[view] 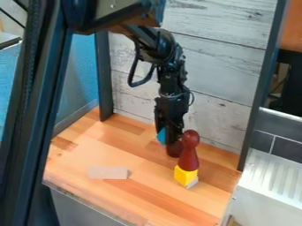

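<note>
A dark metal post (32, 132) stands nearest the camera, running down the left side. Past it, the black arm (168, 53) comes in from the top, and its claw (171, 140) hangs upright over the rear part of the wooden bench (82, 152). Whether the claw is released or clenched, I cannot tell. Its lower end is right at a dark red rounded piece (175, 149) — contact is hard to make out — and a blue piece (161, 136) shows beside it, partly hidden.

Just to the right, nearer the camera, a maroon pawn-shaped piece (189, 152) stands on a yellow block (186, 175), with a bit of grey (192, 183) showing at the block's lower edge. Well apart, to the left, a pale flat block (108, 172) lies on the bench. Whitish boards (221, 57) rise behind.
</note>
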Controlling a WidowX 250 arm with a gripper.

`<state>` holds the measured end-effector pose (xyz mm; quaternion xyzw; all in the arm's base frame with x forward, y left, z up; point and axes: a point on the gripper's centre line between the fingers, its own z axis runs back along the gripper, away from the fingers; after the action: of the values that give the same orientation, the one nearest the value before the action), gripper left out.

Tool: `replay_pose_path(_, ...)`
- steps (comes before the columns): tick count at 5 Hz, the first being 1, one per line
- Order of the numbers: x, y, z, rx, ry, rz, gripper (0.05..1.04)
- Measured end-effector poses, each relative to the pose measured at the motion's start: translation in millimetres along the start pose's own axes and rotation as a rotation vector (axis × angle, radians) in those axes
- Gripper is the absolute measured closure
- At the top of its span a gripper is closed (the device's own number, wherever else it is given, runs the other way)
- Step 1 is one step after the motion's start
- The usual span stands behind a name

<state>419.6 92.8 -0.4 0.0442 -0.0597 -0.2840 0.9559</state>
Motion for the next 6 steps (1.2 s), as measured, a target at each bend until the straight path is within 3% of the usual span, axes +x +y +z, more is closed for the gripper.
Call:
replay_pose_path(4,25,0,-17,-0.001,-0.005,0.011,0.512)
replay_pose_path(5,29,2,-17,0.022,-0.015,0.008,0.434)
replay_pose_path(6,29,-5,-21,0.035,0.007,-0.013,0.124)
